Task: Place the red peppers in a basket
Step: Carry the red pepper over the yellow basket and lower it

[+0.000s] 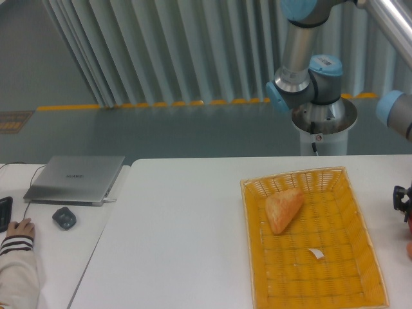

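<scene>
No readable text anywhere. The closed laptop (76,178) on the left of the surface has a small logo mark on its lid, too blurred to read. The blue cap (327,62) on the arm joint carries a faint white marking, also illegible. A small red dot or sticker sits on the robot base (317,136), no characters legible. A white scrap (315,253) in the basket (364,222) looks blank.

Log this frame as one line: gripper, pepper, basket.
gripper: at right frame edge, mostly cut off, state unclear | pepper: not clearly visible | basket: holds bread and a white scrap, no pepper | placement: not done
</scene>
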You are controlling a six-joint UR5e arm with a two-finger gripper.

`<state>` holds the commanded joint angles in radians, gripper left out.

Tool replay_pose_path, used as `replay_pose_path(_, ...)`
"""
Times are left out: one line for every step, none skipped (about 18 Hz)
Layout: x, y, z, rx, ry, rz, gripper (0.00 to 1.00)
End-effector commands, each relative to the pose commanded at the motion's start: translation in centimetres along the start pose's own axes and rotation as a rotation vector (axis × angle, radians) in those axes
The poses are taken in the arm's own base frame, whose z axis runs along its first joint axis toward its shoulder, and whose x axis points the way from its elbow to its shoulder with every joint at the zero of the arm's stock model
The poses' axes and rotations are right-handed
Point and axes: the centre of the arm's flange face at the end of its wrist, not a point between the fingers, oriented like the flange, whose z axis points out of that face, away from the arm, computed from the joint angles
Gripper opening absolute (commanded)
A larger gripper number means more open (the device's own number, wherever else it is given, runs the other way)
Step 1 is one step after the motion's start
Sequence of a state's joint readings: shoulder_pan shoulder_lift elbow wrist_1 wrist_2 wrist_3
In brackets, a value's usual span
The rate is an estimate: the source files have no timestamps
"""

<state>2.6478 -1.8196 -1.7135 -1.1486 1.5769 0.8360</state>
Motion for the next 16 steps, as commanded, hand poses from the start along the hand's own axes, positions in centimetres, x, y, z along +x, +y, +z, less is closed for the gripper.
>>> replay_pose_path(1.7, -0.2, -1.8, 0.011, 0.0, 0.021, 0.55)
replay_pose_path(3.9, -0.7, -3.6, 0.036, 0.015, 0.043, 0.55)
replay_pose_path(5.3, -0.8, -4.6, 0.052, 0.027, 0.056, 0.55)
replay_pose_path(6.6, -1.0, -5.7, 0.067, 0.034, 0.07, 0.55)
replay_pose_path(7.9, -1.3, -6.5, 0.079, 0.036, 0.081, 0.55)
replay_pose_path(9.1, -1.8, -7.0, 0.086, 0.032, 0.087, 0.55)
replay_pose_path(10.4, -2.5, -7.4, 0.093, 0.029, 0.09, 0.55)
replay_pose_path(11.5, -3.2, -7.5, 0.097, 0.028, 0.086, 0.55)
replay_pose_path(12.2, -4.0, -7.6, 0.101, 0.025, 0.074, 0.55)
replay_pose_path(12.9, -5.2, -7.3, 0.1, 0.028, 0.057, 0.55)
replay_pose_path(14.0, -7.4, -6.7, 0.101, 0.026, 0.042, 0.55)
replay_pose_path(14.4, -8.7, -6.3, 0.111, 0.02, 0.033, 0.55)
replay_pose_path(14.7, -9.9, -5.9, 0.12, 0.01, 0.024, 0.55)
replay_pose_path(15.0, -11.0, -5.4, 0.124, 0.005, 0.017, 0.55)
replay_pose_path(15.7, -12.3, -5.1, 0.129, 0.003, 0.017, 0.55)
replay_pose_path(16.0, -13.3, -4.6, 0.133, 0.002, 0.016, 0.55)
